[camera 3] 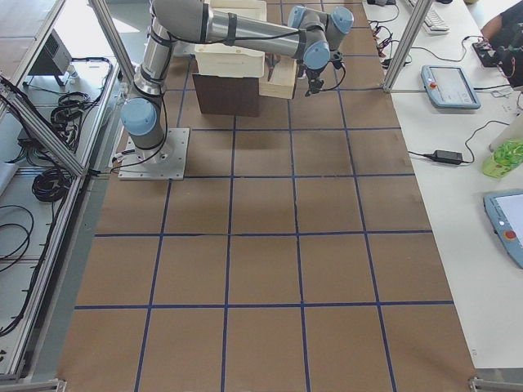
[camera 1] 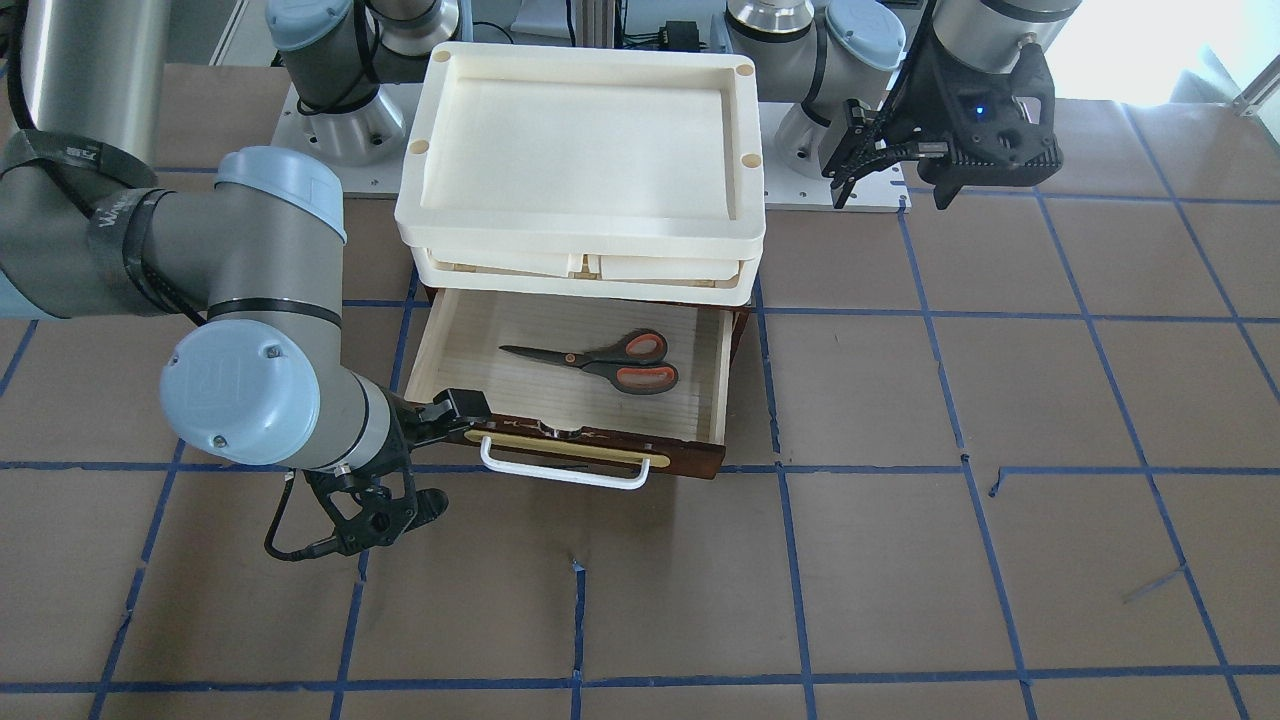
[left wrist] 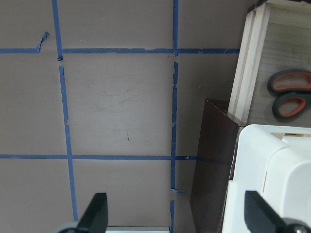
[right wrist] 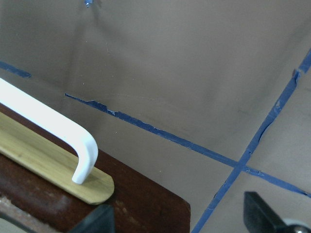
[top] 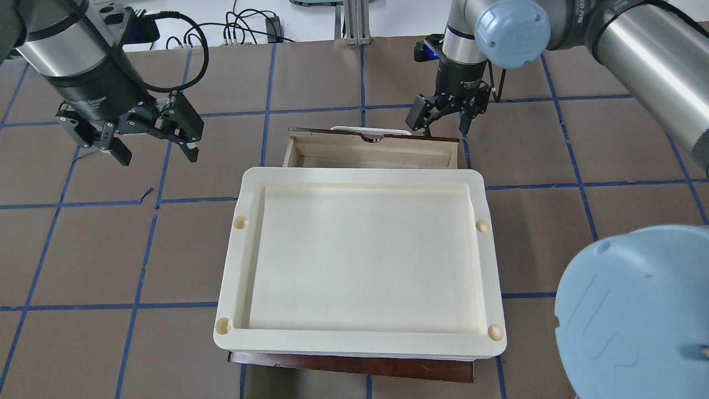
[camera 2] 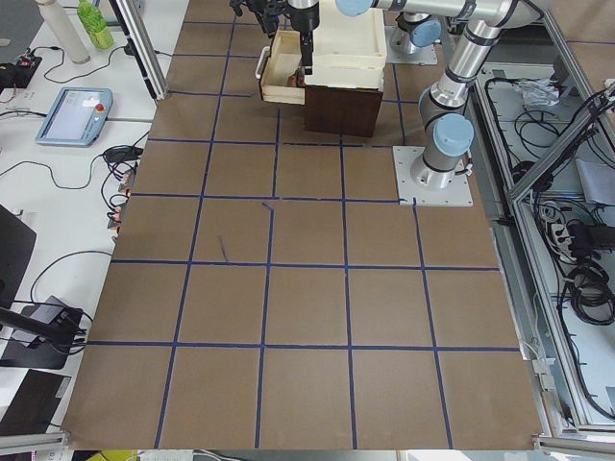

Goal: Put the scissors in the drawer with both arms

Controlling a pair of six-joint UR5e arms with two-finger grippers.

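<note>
The scissors (camera 1: 600, 360) lie flat inside the open drawer (camera 1: 440, 340), blades pointing toward the view's left. Their red-orange loops also show in the left wrist view (left wrist: 289, 92). The overhead view shows the drawer (top: 374, 149) but not the scissors. My right gripper (camera 1: 440, 460) is open and empty at the drawer front's corner, beside the white handle (right wrist: 48, 126); one finger (camera 1: 462, 407) is against that corner. It also shows in the overhead view (top: 443, 116). My left gripper (top: 158, 155) is open and empty, hovering over the table well away from the drawer.
Cream plastic trays (top: 232, 266) are stacked on the dark cabinet and cover the drawer's rear part. Brown table with a blue tape grid all round. The arm bases (camera 1: 340, 130) stand behind the cabinet.
</note>
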